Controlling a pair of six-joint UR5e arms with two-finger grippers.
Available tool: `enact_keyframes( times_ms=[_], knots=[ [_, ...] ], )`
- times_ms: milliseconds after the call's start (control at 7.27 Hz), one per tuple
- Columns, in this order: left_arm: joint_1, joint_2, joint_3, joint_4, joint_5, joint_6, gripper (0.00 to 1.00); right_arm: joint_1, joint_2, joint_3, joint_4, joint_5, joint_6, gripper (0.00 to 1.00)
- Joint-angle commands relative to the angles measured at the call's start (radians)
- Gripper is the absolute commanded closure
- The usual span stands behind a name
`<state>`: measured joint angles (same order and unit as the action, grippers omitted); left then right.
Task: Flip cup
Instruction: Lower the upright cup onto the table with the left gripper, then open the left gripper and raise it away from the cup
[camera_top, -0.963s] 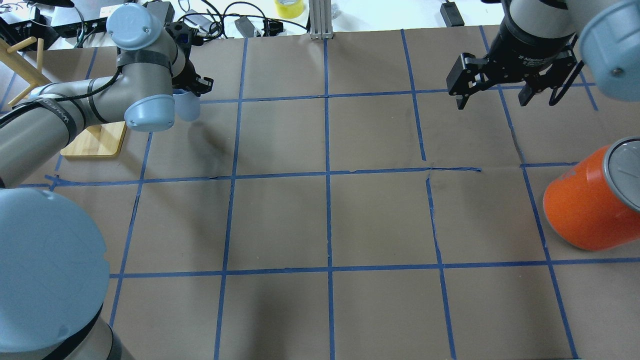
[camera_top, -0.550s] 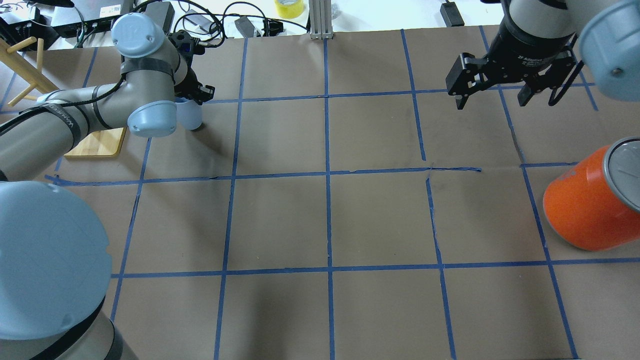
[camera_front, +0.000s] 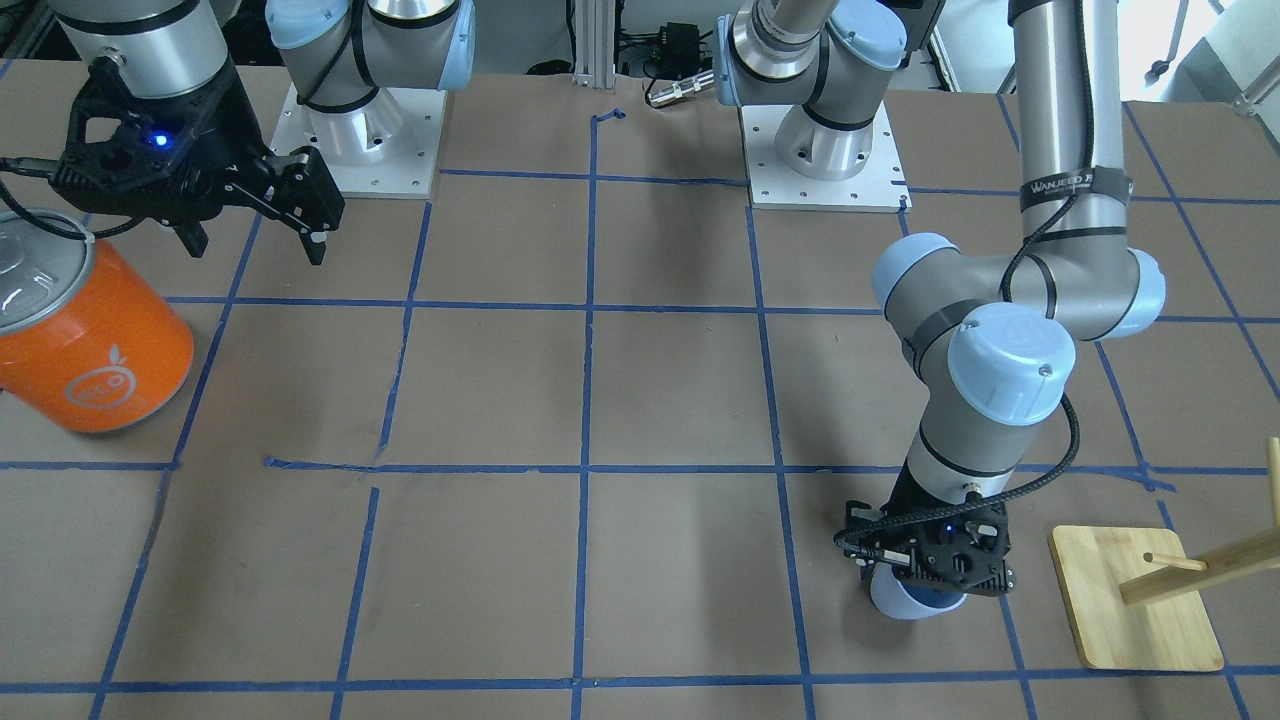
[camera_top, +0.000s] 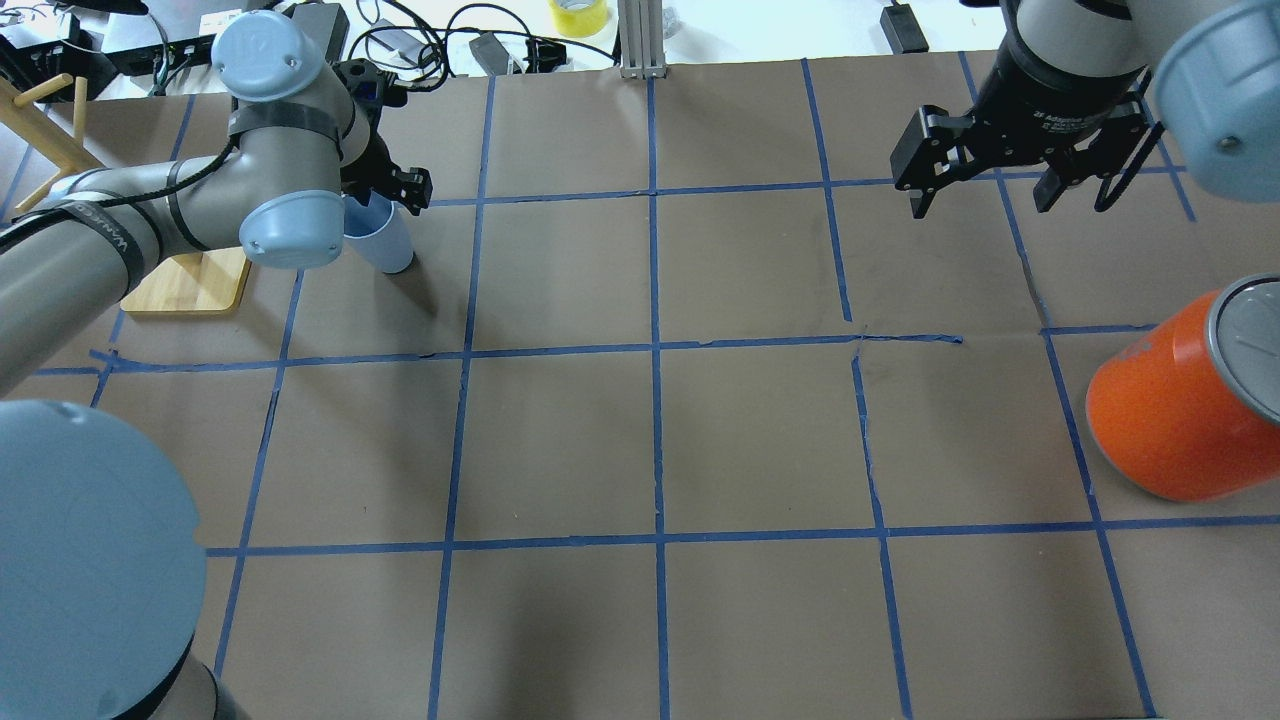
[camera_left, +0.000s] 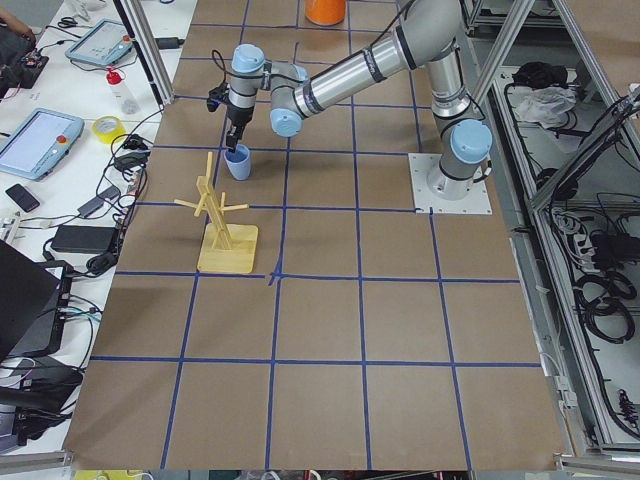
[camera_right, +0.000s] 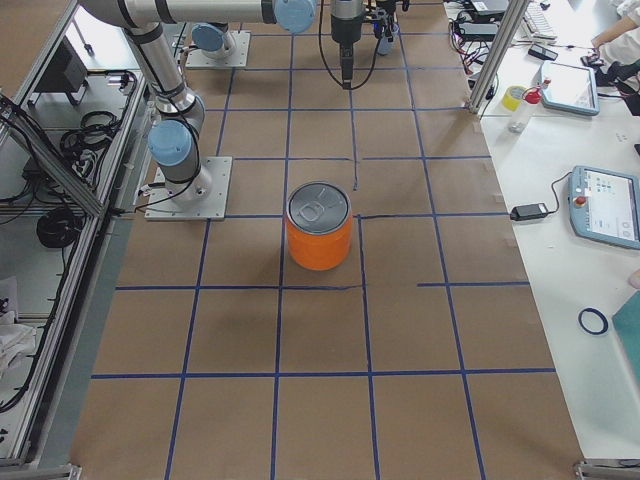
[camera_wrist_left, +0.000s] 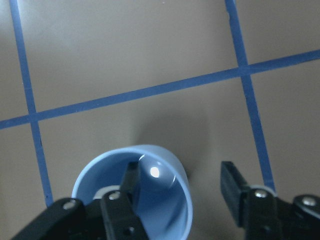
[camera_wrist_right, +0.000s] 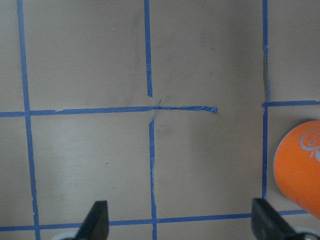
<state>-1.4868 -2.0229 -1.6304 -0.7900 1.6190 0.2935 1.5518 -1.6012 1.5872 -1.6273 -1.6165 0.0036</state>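
Observation:
The pale blue cup (camera_top: 388, 243) stands mouth up on the brown paper at the far left, next to a blue tape line. It also shows in the left wrist view (camera_wrist_left: 165, 220) and the front view (camera_front: 900, 602). My left gripper (camera_wrist_left: 179, 175) is right above it and open. One finger (camera_wrist_left: 126, 187) is inside the cup, and the other finger (camera_wrist_left: 234, 187) is outside, apart from the wall. My right gripper (camera_top: 983, 203) is open and empty, held high over the far right of the table.
A large orange can (camera_top: 1170, 410) with a silver lid stands at the right edge, near the right gripper. A wooden peg stand (camera_top: 190, 282) on a square base sits just left of the cup. Cables and a tape roll (camera_top: 578, 15) lie beyond the far edge.
The left arm has brought the cup a little toward the near side. The right arm has barely moved.

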Motion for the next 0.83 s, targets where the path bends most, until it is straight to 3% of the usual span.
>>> enact_keyframes(
  times_ms=[0, 275, 413, 688],
  knots=[
    [0.000, 0.137, 0.050, -0.274, 0.002, -0.019, 0.00, 0.001, 0.000, -0.001, 0.001, 0.001, -0.002, 0.00],
    [0.000, 0.278, 0.163, -0.626, 0.002, -0.192, 0.00, 0.001, 0.001, -0.001, 0.000, 0.000, -0.001, 0.00],
    [-0.001, 0.355, 0.156, -0.732, 0.005, -0.194, 0.00, 0.001, 0.000, -0.001, 0.001, 0.000, -0.002, 0.00],
    [-0.004, 0.446, 0.114, -0.798, -0.010, -0.258, 0.00, 0.001, 0.001, 0.000, 0.000, 0.001, -0.001, 0.00]
  ],
)
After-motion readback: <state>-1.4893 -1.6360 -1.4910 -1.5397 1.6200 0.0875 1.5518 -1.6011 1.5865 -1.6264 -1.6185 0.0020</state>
